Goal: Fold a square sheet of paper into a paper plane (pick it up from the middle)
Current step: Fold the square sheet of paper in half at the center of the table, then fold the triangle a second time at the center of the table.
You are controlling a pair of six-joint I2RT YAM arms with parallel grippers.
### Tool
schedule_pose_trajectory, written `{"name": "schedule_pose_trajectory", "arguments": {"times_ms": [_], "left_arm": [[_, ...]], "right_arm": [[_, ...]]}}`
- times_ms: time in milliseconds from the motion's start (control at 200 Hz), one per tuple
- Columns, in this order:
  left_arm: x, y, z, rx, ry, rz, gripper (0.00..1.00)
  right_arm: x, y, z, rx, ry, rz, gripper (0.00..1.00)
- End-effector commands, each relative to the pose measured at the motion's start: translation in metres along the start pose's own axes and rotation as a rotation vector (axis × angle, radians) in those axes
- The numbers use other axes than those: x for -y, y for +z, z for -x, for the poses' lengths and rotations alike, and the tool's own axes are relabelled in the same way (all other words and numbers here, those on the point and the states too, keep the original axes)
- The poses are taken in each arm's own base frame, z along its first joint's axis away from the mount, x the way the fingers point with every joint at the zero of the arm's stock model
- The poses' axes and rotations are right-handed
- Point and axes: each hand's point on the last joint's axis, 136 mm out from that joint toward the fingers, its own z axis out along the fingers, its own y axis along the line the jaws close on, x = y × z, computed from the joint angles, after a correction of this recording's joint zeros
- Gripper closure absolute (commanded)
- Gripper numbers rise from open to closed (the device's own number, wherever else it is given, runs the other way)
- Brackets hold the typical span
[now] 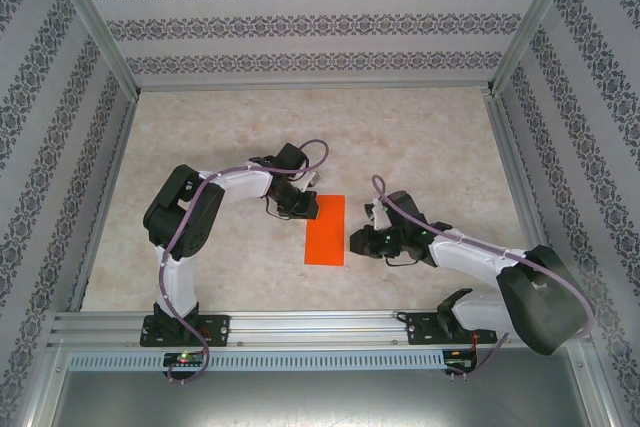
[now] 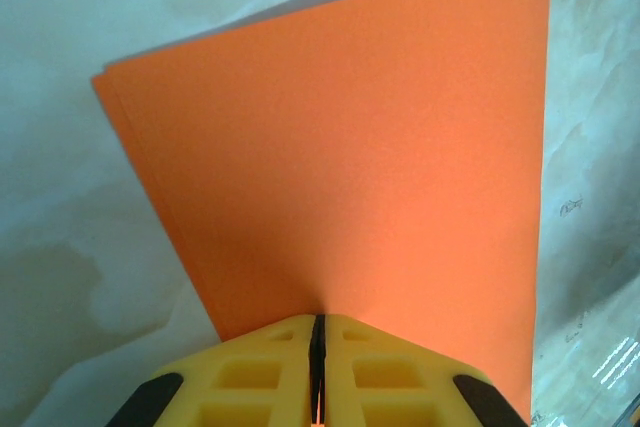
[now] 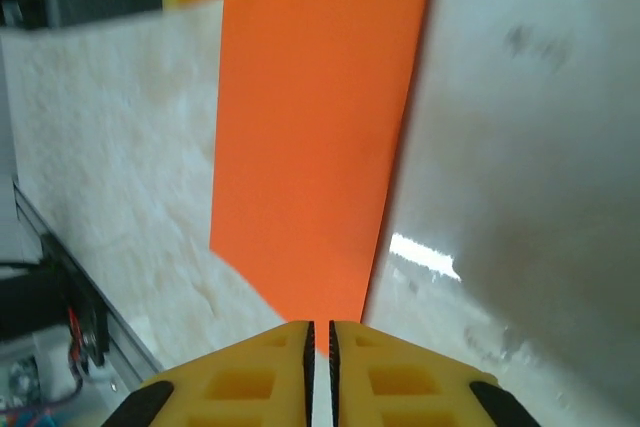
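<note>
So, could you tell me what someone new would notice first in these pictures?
The bright orange sheet of paper, folded to a narrow rectangle, lies in the middle of the table between the two arms. The left pincer is shut at its far left corner, and the right pincer sits nearly closed at its right edge.

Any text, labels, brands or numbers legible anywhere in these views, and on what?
None legible.
The square sheet of paper is plain orange, unprinted.
Faint dark marks on the table: too blurred to read.
The wallpaper carries ornament, not lettering.
</note>
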Motion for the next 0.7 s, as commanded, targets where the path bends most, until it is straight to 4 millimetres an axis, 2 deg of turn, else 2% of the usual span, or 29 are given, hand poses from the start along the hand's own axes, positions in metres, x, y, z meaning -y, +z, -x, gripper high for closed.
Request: {"name": "schedule_pose_trajectory", "arguments": {"times_ms": [0,180,330,694], "left_arm": [[-0.046,0.010,-0.046,-0.148,-0.078,0.152,0.88],[-0.043,0.010,-0.041,-0.133,-0.077,0.140,0.87],[-0.041,0.008,-0.039,-0.123,-0.071,0.135,0.87],[-0.041,0.009,-0.040,-0.117,-0.067,0.132,0.87]], "right_arm": [[-0.013,-0.002,0.036,0.086,0.004,0.026,0.81],[-0.013,0.001,0.073,0.129,-0.005,0.015,0.71],[-0.004,0.011,0.093,0.117,-0.002,-0.021,0.66],[0.014,0.035,0.118,0.085,-0.004,-0.075,0.64]]}}
